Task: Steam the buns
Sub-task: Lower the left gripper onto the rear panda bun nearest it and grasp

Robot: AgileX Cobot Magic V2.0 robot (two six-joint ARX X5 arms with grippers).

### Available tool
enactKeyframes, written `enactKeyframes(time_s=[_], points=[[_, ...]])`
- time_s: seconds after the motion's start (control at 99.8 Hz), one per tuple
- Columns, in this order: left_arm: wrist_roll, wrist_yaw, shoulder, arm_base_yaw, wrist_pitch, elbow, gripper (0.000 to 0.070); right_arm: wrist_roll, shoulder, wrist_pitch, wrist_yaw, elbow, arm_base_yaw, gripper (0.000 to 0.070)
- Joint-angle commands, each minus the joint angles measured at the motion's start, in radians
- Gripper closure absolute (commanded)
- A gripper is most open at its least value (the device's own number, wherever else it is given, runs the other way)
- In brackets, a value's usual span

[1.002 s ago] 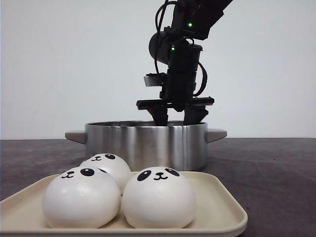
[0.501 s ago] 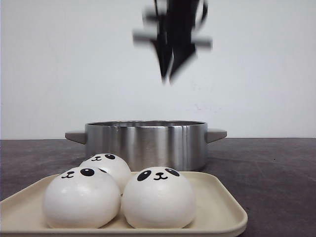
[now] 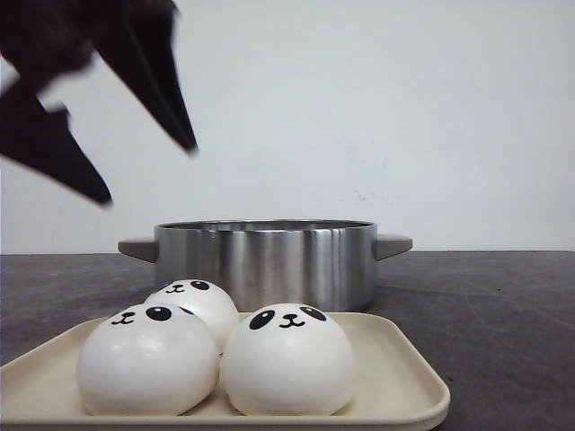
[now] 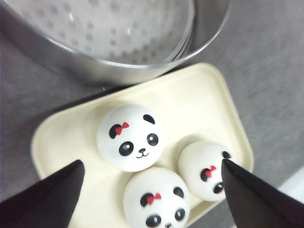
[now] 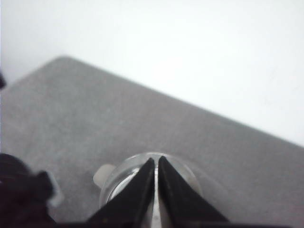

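Note:
Three white panda-faced buns sit on a cream tray (image 3: pixel 404 368) at the front: one front left (image 3: pixel 148 359), one front right (image 3: pixel 287 357), one behind them (image 3: pixel 193 301). A fourth bun is not visible. A steel pot (image 3: pixel 265 260) stands just behind the tray. My left gripper (image 3: pixel 150 173) hangs open and blurred, high at the upper left. In the left wrist view it (image 4: pixel 152 164) is wide open above the buns (image 4: pixel 130 137), with nothing in it. My right gripper (image 5: pixel 156 159) is shut and empty, high above the pot (image 5: pixel 118 178).
The pot's inside shows a perforated steamer plate (image 4: pixel 118 28) in the left wrist view, with no bun on the visible part. Pot handles stick out left (image 3: pixel 137 247) and right (image 3: pixel 393 244). Dark grey tabletop (image 3: pixel 503 323) lies around the tray and pot.
The right gripper rose from the pot's rim and left the front view. The left gripper has come in at the upper left, open, over the tray.

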Motion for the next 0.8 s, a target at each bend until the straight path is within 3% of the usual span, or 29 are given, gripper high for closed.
enactKeyframes(time_s=[0.0,0.221,0.451,0.792], points=[[-0.001,-0.001,0.060,-0.016,0.020,0.015,0.0149,0.024,0.006,-0.011,0.044,0.024,0.025,0.0699],[-0.002,-0.018,0.206,-0.032,0.066,0.015,0.0149,0.084,-0.032,-0.119,0.128,0.024,0.042,0.0699],[-0.005,-0.066,0.278,-0.035,0.120,0.015,0.0149,0.140,-0.032,-0.193,0.158,0.024,0.042,0.0699],[-0.005,-0.106,0.302,-0.060,0.135,0.015,0.0150,0.142,-0.032,-0.194,0.158,0.024,0.042,0.0699]])
